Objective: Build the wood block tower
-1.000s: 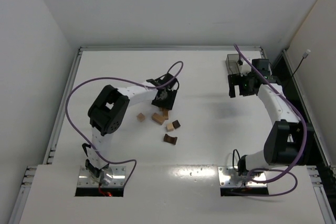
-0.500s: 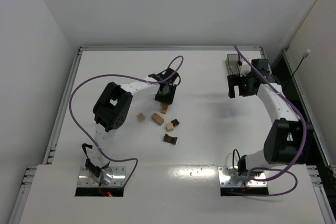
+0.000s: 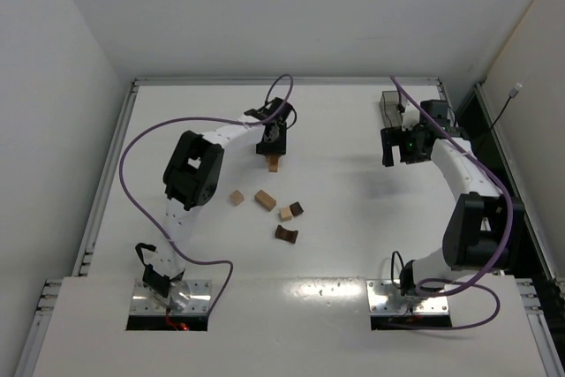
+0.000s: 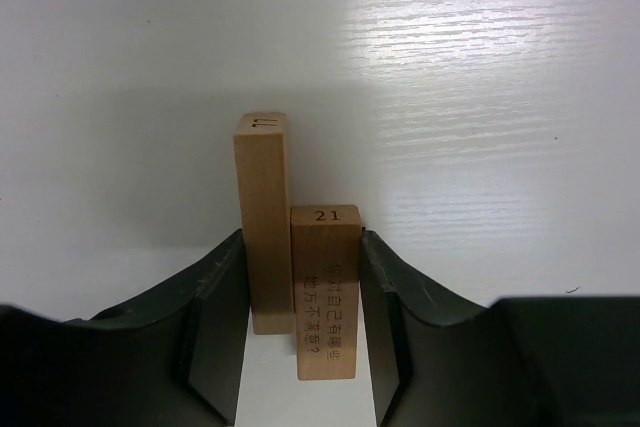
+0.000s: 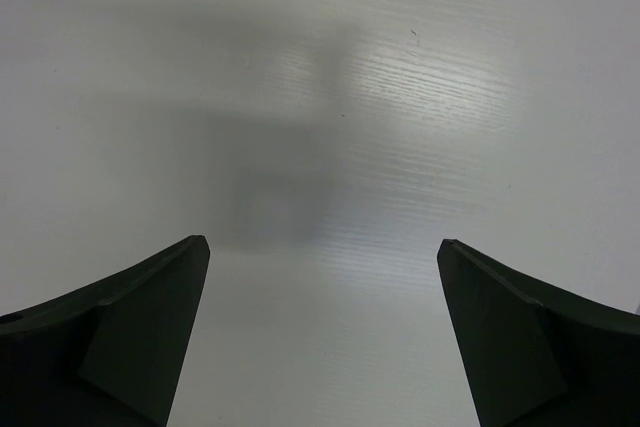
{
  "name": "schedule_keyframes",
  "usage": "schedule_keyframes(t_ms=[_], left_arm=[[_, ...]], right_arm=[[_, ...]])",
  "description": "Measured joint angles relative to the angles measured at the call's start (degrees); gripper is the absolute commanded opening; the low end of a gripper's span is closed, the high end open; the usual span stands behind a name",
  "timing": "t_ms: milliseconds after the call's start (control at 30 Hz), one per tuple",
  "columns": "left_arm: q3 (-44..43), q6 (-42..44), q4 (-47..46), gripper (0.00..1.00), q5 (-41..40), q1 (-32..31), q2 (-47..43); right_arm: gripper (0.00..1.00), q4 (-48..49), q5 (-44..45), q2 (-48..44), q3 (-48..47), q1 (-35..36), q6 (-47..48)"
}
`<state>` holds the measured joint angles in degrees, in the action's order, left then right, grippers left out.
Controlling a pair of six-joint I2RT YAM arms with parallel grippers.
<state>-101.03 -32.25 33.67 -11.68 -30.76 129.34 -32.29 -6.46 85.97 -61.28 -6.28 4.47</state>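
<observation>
**Two bars clamped in the left end effector [image 4: 300, 247]; tower not yet stacked**

The left end effector is closed on two tan bars, held side by side between its fingers. In the wrist view a long bar [image 4: 263, 217] is pressed against the left finger and a short bar [image 4: 325, 287] against the right finger, the two touching along their length. The short bar is marked 21 on its end, with printed characters down its face. The long bar reaches further out from the fingers than the short one. Whether either bar touches the worktop [image 3: 353, 218] cannot be told.

The tower is not stacked — its pieces are spread near the middle of the worktop. From above, the clamped bars are seen at the tip of the left arm, and five other pieces lie loose at about 6 o'clock from them. A tan bar [image 3: 265, 199] lies flat, with a tan cube [image 3: 237, 197] near it at 9 o'clock. At 4 o'clock from that bar a second tan cube [image 3: 286, 214] and a dark cube [image 3: 297, 208] sit touching. A dark arch [image 3: 285, 234] lies just beside that pair at 6 o'clock.

The right end effector [image 5: 322, 243] is released, its fingers spread wide with worktop seen between them. It is held well apart from the pieces, at 3 o'clock from the clamped bars, with a clear grey bin [image 3: 389, 105] near it at 12 o'clock.
</observation>
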Motion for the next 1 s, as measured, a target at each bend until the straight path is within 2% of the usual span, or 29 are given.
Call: schedule_keyframes(t_ms=[33, 100, 167, 200, 333, 367, 500, 733, 800, 833, 900, 1000], left_arm=[[0.0, -0.13, -0.02, 0.55, 0.0, 0.0, 0.0], [0.0, -0.39, -0.35, 0.7, 0.22, 0.0, 0.02], [0.0, -0.94, -0.76, 0.81, 0.26, 0.0, 0.0], [0.02, -0.94, -1.03, 0.83, 0.2, -0.09, -0.02], [0.37, -0.52, -1.18, 0.83, 0.22, -0.15, -0.37], [0.59, -0.28, -1.03, 0.77, 0.22, -0.15, -0.5], [2.43, 0.42, -0.24, 0.67, 0.0, -0.15, -2.1], [4.09, 2.8, 0.24, 0.65, 0.9, 0.07, -6.01], [4.09, 3.56, 0.09, 0.59, 2.21, 0.33, -6.84], [4.09, 3.85, 0.04, 0.52, 2.73, 0.48, -7.1], [4.09, 4.57, -0.07, 0.51, 3.39, 0.61, -7.37], [4.09, 5.07, -0.04, 0.41, 3.96, 0.76, -7.41]], right_arm=[[0.96, 0.0, 0.0, 0.13, 0.0, 0.0, -0.02], [0.96, -0.11, 0.0, 0.26, 0.0, 0.04, -0.04], [0.96, -0.24, -0.02, 0.26, 0.0, 0.04, -0.04], [0.96, -0.35, -0.02, 0.26, 0.0, 0.04, -0.07], [0.96, -0.44, -0.04, 0.26, 0.0, 0.04, -0.09], [0.96, -0.44, -0.04, 0.26, 0.0, 0.04, -0.09], [0.96, -0.59, -0.04, 0.26, 0.0, 0.04, -0.11], [0.96, -0.79, -0.04, 0.26, 0.0, 0.04, -0.17], [0.96, -0.81, -0.04, 0.26, 0.0, 0.04, -0.17], [0.96, -0.81, -0.04, 0.26, 0.0, 0.04, -0.17], [0.96, -0.81, -0.04, 0.26, 0.0, 0.04, -0.17], [0.96, -0.81, -0.04, 0.26, 0.0, 0.04, -0.17]])
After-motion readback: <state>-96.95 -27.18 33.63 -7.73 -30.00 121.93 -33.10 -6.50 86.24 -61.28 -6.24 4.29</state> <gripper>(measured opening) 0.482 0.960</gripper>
